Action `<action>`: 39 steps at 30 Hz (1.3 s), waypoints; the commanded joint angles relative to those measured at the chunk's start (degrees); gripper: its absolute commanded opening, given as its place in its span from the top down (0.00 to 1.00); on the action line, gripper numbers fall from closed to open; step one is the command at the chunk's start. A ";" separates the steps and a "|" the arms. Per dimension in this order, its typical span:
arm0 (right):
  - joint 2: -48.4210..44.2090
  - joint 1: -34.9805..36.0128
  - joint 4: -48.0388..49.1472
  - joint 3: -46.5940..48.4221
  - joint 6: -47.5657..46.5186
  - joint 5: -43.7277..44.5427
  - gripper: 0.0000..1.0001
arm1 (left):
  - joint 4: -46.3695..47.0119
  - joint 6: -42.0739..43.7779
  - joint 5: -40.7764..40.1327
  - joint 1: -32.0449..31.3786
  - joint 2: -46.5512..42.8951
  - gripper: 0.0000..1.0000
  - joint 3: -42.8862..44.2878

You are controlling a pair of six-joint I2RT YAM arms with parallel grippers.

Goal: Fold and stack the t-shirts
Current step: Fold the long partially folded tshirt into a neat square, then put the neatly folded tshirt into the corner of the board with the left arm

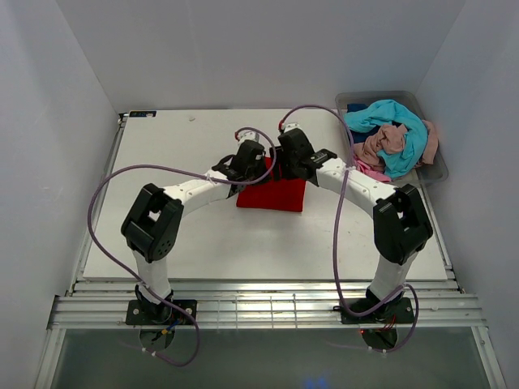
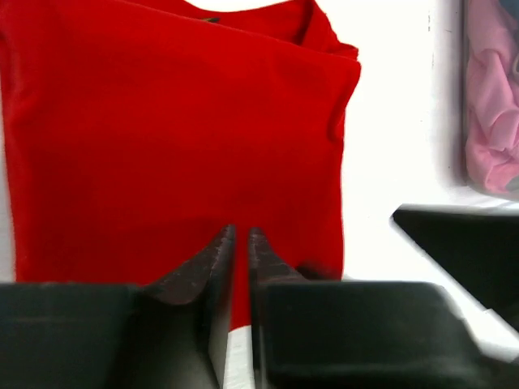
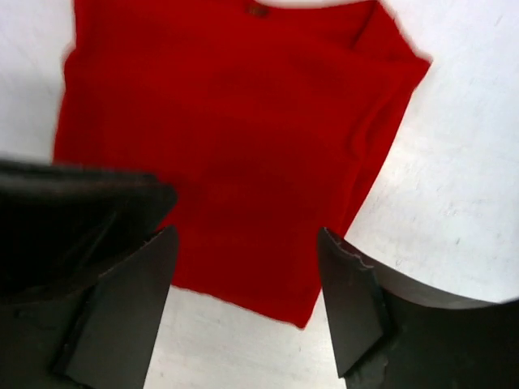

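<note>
One red tee (image 1: 272,194) lies folded flat at the centre of the white table (image 1: 203,243). My left pincer (image 2: 241,235) hangs over its 10 o'clock corner, fingers all but closed, nothing held. My right pincer (image 3: 247,239), at 1 o'clock, is spread wide and empty. Bin (image 1: 436,172) at the table's 2 o'clock corner: turquoise, pink, dark blue tees (image 1: 389,138), heaped. Plain white walls on three sides.

The t-shirt (image 1: 280,196) is plain bright red, the tabletop (image 1: 186,235) white, the heaped tees (image 1: 389,134) turquoise, dusty pink and dark blue.
</note>
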 commanded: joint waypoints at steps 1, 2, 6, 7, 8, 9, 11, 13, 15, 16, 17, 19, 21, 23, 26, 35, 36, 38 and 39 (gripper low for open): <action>-3.17 -0.69 2.09 -4.93 2.57 -3.72 0.24 | -0.79 3.37 3.62 0.03 1.60 0.74 5.82; -4.66 -0.96 3.23 -6.07 2.67 -3.81 0.20 | -3.67 4.68 2.31 0.03 2.65 0.68 7.22; -6.69 -2.27 4.21 -10.47 3.11 -4.78 0.09 | -9.75 7.15 -0.59 0.12 7.57 0.53 13.37; -6.87 -2.63 4.21 -11.61 3.63 -5.13 0.08 | -10.37 7.24 -1.30 0.12 8.45 0.53 13.56; -7.48 -2.98 4.38 -12.32 3.81 -5.65 0.08 | -11.16 7.42 -2.09 0.12 8.55 0.53 13.39; -7.92 -3.33 4.99 -13.02 3.81 -5.83 0.08 | -11.78 6.98 -4.88 0.12 8.29 0.53 13.13; -9.15 -3.51 5.52 -14.61 3.72 -5.92 0.07 | -12.49 5.93 -8.41 0.21 5.13 0.55 10.32; -9.60 -3.77 5.70 -15.22 3.55 -6.36 0.07 | -11.79 5.75 -10.71 0.73 0.93 0.48 6.56; -9.86 -3.77 6.40 -15.49 2.85 -7.85 0.09 | -11.87 6.27 -11.41 1.70 -1.55 0.36 4.61; -9.86 -3.77 7.27 -15.66 2.58 -8.55 0.10 | -11.70 6.71 -11.24 2.05 -2.86 0.30 3.64; -9.34 -3.77 7.54 -15.49 2.41 -9.26 0.25 | -11.44 7.06 -11.06 2.66 -5.49 0.29 1.63; -8.28 -3.77 7.72 -14.61 2.23 -10.22 0.46 | -10.04 7.85 -10.63 3.37 -8.05 0.27 -0.58; -6.27 -3.95 8.07 -12.86 1.97 -12.16 0.76 | -8.98 8.12 -10.10 4.25 -11.74 0.25 -3.48; -3.46 -3.95 7.90 -11.19 1.96 -12.86 0.83 | -6.96 8.56 -8.09 5.39 -13.42 0.22 -5.76; 1.45 -4.12 7.03 -7.06 1.79 -14.88 0.86 | -5.37 9.17 -2.92 7.75 -13.34 0.21 -6.48; 12.19 -4.56 2.54 3.40 1.26 -13.32 0.92 | 1.75 11.02 15.73 16.28 -8.77 0.19 -8.24; 12.63 -4.65 2.02 3.84 1.44 -12.96 0.92 | 1.84 11.11 16.96 16.99 -8.24 0.19 -7.97; 13.25 -4.74 0.87 4.37 1.35 -12.08 0.92 | 2.63 10.85 21.45 18.57 -7.28 0.19 -8.23; 13.52 -4.74 0.35 4.46 1.26 -11.73 0.92 | 3.41 10.84 22.76 19.01 -7.18 0.19 -8.67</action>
